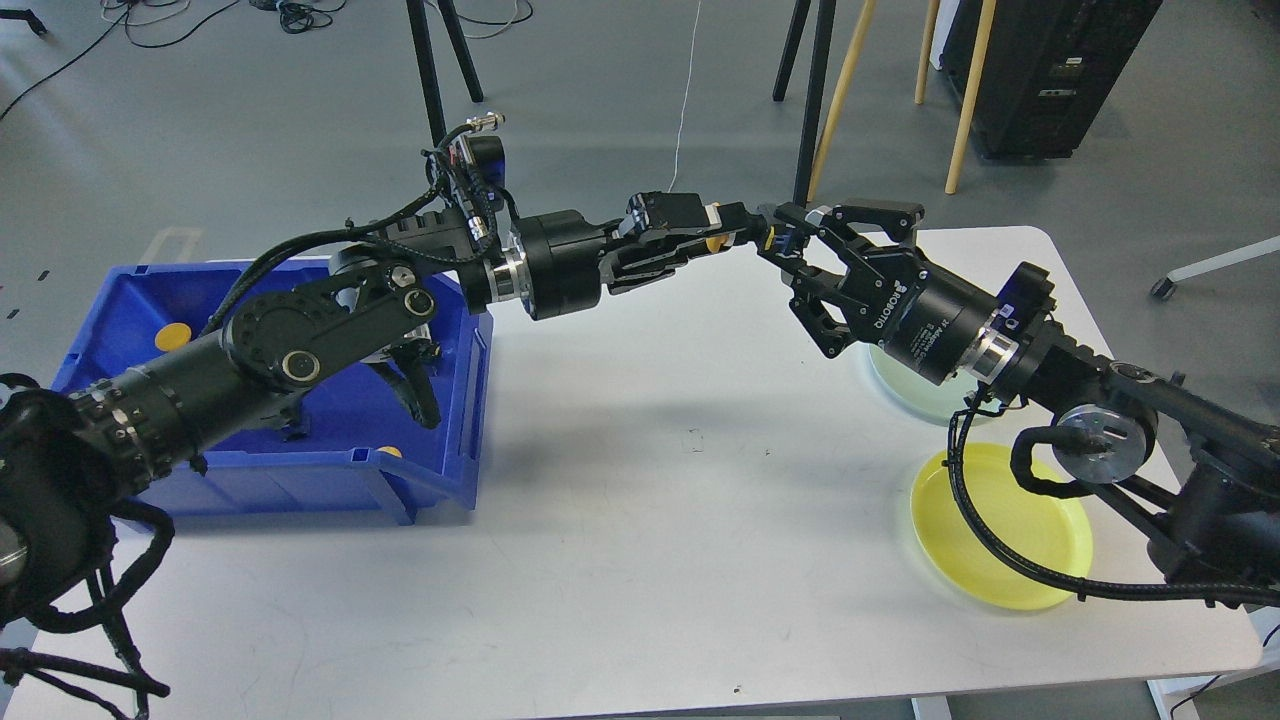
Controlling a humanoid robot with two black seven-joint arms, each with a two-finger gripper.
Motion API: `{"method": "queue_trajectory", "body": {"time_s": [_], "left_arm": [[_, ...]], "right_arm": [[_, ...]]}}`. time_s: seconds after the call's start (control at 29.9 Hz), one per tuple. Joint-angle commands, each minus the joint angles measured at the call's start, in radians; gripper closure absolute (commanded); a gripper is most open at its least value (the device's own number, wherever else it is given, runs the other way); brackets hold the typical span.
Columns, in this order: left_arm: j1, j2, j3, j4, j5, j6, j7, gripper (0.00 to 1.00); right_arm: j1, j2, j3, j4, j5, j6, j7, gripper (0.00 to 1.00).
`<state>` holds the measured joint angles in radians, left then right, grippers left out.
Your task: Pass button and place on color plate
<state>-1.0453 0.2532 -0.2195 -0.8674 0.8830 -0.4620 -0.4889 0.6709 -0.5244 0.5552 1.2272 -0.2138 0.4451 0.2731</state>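
My left gripper (762, 236) reaches out over the back of the white table (640, 520) and is shut on a small blue button (779, 241), held in the air. My right gripper (786, 246) comes in from the right, with its two fingers closed in above and below the same button, which they mostly hide. A yellow plate (1000, 530) lies at the table's front right. A pale green plate (915, 388) lies behind it, partly hidden by my right gripper's body.
A blue bin (300, 420) stands at the table's left under my left arm, with yellow buttons (172, 336) inside. Stand legs and wooden poles (815, 100) rise from the floor behind the table.
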Motion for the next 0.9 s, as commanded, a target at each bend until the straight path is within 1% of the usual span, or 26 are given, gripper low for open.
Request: {"method": "queue_trajectory", "body": {"time_s": [0.0, 0.03, 0.07, 0.13, 0.2, 0.23, 0.27, 0.37, 0.43, 0.5, 0.57, 0.67, 0.77, 0.87], "left_arm": [[0.001, 0.003, -0.006, -0.005, 0.001, -0.003, 0.000, 0.82], [0.001, 0.001, -0.014, -0.007, 0.001, -0.003, 0.000, 0.72], [0.002, 0.001, -0.024, -0.007, -0.001, -0.003, 0.000, 0.55], [0.008, 0.000, -0.052, -0.007, -0.009, -0.009, 0.000, 0.32], [0.013, 0.001, -0.072, -0.007, -0.015, -0.027, 0.000, 0.21], [0.013, 0.001, -0.084, -0.007, -0.018, -0.027, 0.000, 0.13], [0.014, 0.003, -0.096, -0.007, -0.021, -0.027, 0.000, 0.09], [0.027, 0.008, -0.129, -0.007, -0.022, -0.027, 0.000, 0.06], [0.030, 0.012, -0.145, -0.007, -0.024, -0.027, 0.000, 0.06], [0.037, 0.024, -0.156, -0.007, -0.024, -0.027, 0.000, 0.06], [0.051, 0.049, -0.164, -0.007, -0.024, -0.027, 0.000, 0.06], [0.064, 0.092, -0.170, -0.008, -0.024, -0.027, 0.000, 0.06], [0.065, 0.115, -0.170, -0.008, -0.022, -0.027, 0.000, 0.06], [0.065, 0.133, -0.169, -0.008, -0.022, -0.027, 0.000, 0.06]], "right_arm": [[0.003, 0.000, 0.002, 0.000, 0.002, -0.005, 0.000, 0.99], [0.003, 0.000, 0.002, 0.000, 0.002, -0.005, 0.000, 0.99], [0.003, -0.002, 0.002, 0.000, 0.002, -0.005, 0.000, 0.99], [0.003, -0.002, 0.002, 0.000, 0.002, -0.006, 0.000, 0.99], [0.001, -0.005, 0.002, 0.002, 0.002, -0.011, 0.000, 1.00], [0.001, -0.006, 0.002, 0.003, 0.002, -0.017, 0.000, 1.00], [0.001, -0.006, 0.003, 0.003, 0.002, -0.022, 0.000, 1.00], [-0.005, -0.009, 0.015, 0.003, 0.005, -0.032, 0.001, 1.00], [-0.017, -0.017, 0.025, 0.011, 0.013, -0.045, 0.001, 1.00], [-0.059, -0.051, 0.054, 0.031, 0.028, -0.063, 0.003, 1.00], [-0.164, -0.092, 0.127, 0.055, 0.089, -0.092, 0.003, 1.00], [-0.377, -0.123, 0.271, 0.101, 0.244, -0.141, -0.005, 1.00], [-0.586, -0.158, 0.360, 0.179, 0.341, -0.251, -0.006, 1.00], [-0.721, -0.158, 0.385, 0.218, 0.372, -0.368, -0.008, 1.00]]}}
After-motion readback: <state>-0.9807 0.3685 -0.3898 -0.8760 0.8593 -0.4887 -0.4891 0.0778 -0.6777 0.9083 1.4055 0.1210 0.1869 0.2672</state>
